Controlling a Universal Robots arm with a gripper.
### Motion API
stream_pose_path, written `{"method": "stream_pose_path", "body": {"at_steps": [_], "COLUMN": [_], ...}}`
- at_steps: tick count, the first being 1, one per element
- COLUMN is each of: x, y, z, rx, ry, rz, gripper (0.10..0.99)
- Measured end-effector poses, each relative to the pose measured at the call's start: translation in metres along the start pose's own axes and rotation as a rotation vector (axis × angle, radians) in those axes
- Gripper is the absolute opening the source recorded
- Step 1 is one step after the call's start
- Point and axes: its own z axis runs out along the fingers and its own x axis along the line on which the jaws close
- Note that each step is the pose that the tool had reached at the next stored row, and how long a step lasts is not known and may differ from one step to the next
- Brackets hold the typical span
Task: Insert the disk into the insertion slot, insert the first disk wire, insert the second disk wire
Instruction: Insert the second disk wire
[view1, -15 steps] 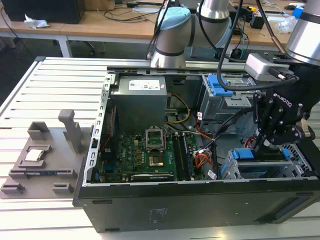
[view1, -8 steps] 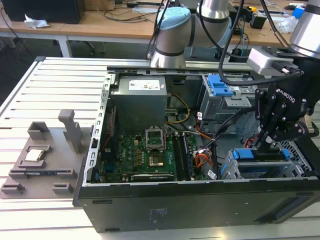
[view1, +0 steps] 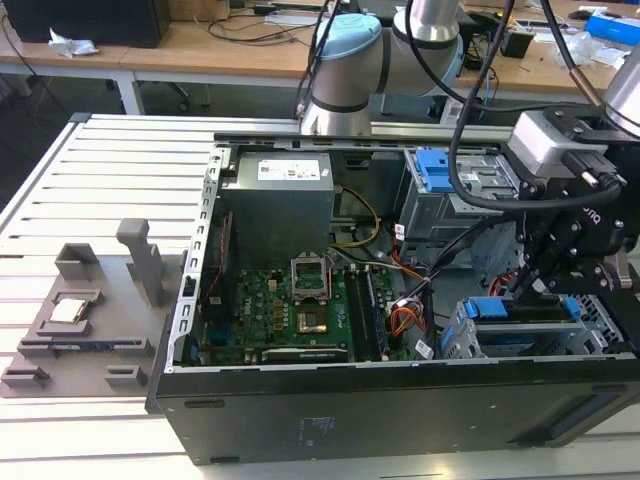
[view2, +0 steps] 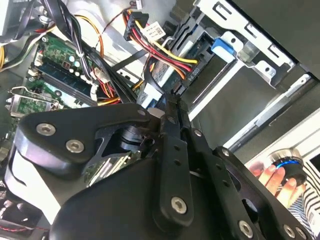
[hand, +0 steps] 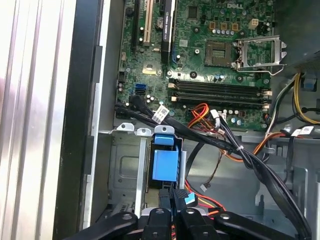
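Person's hand beside the case, second wrist view.

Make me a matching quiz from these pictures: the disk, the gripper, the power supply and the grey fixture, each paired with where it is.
Things:
1. disk
2. gripper
3. power supply
4. grey fixture

Places:
A. on the slatted table, outside the case
B. seated in the insertion slot, blue frame showing
C. far corner of the case, beside the motherboard
D. over the disk's wire end, by the cables

Pairs: 1-B, 2-D, 3-C, 4-A
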Motion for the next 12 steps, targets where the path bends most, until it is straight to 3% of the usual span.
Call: {"method": "stream_pose_path", "body": {"at_steps": [5, 8, 12], "x": [0.0004, -0.0002, -0.0001], "y": [-0.0073, -0.0085, -0.0094], "z": [0.0029, 0.0036, 0.0044], "rx": [-0.007, -0.006, -0.007], "ry": [-0.0041, -0.0180, -0.0216], "rz": [-0.001, -0.002, 0.000], "gripper": [0.145, 0.145, 0.145]}}
